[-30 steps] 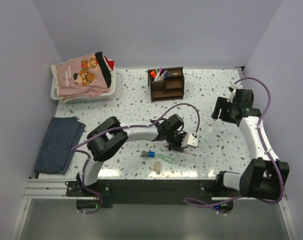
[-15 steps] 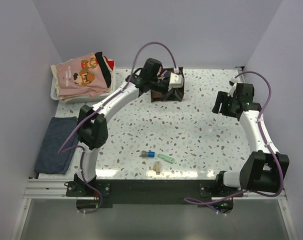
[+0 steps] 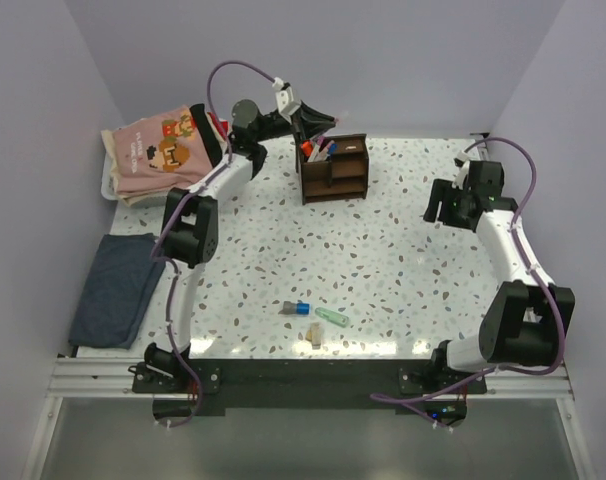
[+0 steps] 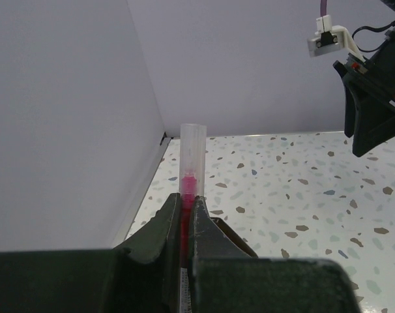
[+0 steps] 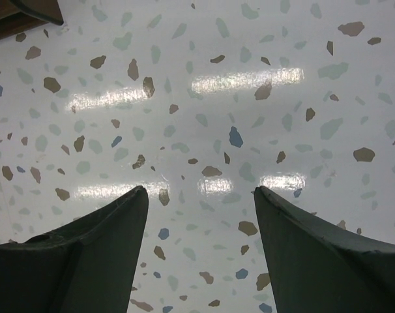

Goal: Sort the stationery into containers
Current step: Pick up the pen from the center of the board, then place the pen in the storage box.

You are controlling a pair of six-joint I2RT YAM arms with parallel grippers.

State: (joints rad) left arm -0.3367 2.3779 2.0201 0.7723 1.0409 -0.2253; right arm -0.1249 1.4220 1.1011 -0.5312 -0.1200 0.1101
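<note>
My left gripper [image 3: 321, 119] is raised just above and behind the dark brown wooden organizer [image 3: 334, 168]. It is shut on a pink pen with a clear cap [image 4: 191, 160], which sticks out past the fingertips [image 4: 186, 203]. An edge of the organizer [image 4: 235, 233] shows below the fingers. Several pens [image 3: 318, 151] stand in the organizer's back left compartment. A blue-capped pen [image 3: 297, 307], a mint green marker [image 3: 331, 316] and a beige pen [image 3: 312, 336] lie on the table near the front. My right gripper [image 3: 441, 208] [image 5: 201, 192] is open and empty over bare table at the right.
A white tray [image 3: 111, 186] of folded clothes stands at the back left. A dark blue cloth [image 3: 118, 288] lies at the left edge. The walls are close behind the organizer. The organizer's corner [image 5: 15, 23] shows at the top left of the right wrist view.
My left arm swung from the table's middle up to the organizer, then rose behind it, still holding the pink pen. The right arm shifted slightly.
</note>
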